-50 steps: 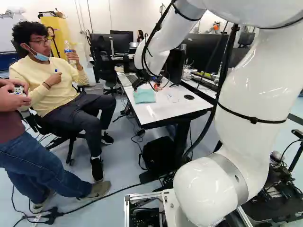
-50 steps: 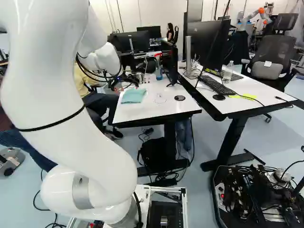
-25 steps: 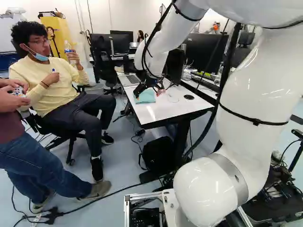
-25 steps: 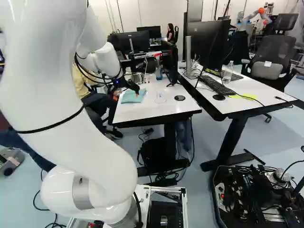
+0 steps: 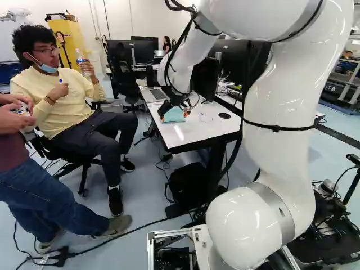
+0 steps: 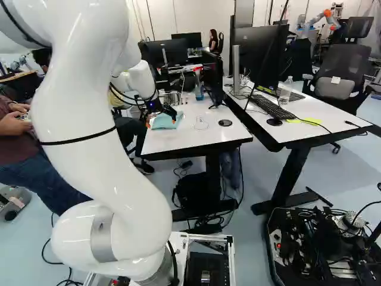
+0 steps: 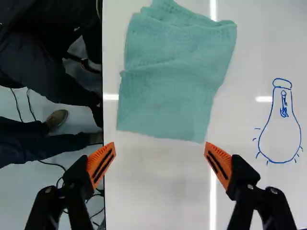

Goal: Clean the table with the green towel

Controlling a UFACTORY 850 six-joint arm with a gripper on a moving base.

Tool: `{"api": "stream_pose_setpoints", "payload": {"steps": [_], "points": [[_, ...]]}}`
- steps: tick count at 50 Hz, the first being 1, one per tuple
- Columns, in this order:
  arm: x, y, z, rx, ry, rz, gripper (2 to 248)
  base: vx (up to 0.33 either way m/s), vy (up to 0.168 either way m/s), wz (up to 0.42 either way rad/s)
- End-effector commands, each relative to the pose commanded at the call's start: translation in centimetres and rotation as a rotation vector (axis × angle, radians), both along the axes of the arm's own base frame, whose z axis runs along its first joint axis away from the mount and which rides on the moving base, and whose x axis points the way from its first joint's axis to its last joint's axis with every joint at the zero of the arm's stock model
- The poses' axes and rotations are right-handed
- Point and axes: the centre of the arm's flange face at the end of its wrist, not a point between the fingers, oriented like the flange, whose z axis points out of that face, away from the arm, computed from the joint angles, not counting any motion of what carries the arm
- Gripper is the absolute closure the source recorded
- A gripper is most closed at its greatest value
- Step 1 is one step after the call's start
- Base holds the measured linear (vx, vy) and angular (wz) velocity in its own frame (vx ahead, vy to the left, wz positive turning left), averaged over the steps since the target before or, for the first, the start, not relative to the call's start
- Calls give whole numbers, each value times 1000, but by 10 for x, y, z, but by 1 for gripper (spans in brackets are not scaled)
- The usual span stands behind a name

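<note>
Above the towel at the near desk hangs my gripper [image 5: 175, 115], its orange pads spread wide. The wrist view shows the gripper [image 7: 159, 155] open, nothing between its fingers. Just ahead of them the folded green towel [image 7: 172, 72] lies flat on the white table [image 7: 158, 191], close to the edge beside the seated person's legs. Blue marker lines shaped like a bulb [image 7: 279, 129] are drawn on the table, on the towel's other side. In the right base view the towel [image 6: 165, 121] is partly behind the gripper.
A laptop [image 5: 158, 94] and a spray bottle [image 6: 199, 86] stand toward the table's far end, with a monitor [image 5: 205, 79] at its side. A person sits close by the left edge. Another desk [image 6: 309, 113] holds a keyboard. Another robot [image 6: 318, 21] is far back.
The arm has swung and shifted against its lowest joint, lowering the gripper toward the towel with its fingers now pointing down. The base and the towel have not moved.
</note>
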Motion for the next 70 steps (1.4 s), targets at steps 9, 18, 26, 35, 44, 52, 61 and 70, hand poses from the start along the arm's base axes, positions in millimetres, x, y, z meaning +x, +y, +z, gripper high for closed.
{"api": "stream_pose_setpoints", "payload": {"steps": [9, 18, 26, 35, 44, 52, 61, 70], "points": [[21, 7, 0, 6, -55, 12, 3, 0, 0, 0], [42, 15, 2, 14, -121, 26, 3, 0, 0, 0], [61, 21, 3, 22, -180, 39, 3, 0, 0, 0], [81, 29, 5, 32, -248, 54, 3, 0, 0, 0], [100, 37, 7, 42, -317, 69, 3, 0, 0, 0], [97, 39, 19, 55, -387, 83, 3, 0, 0, 0], [85, 40, 31, 68, -460, 101, 3, 0, 0, 0], [72, 42, 38, 81, -522, 121, 3, 0, 0, 0]]}}
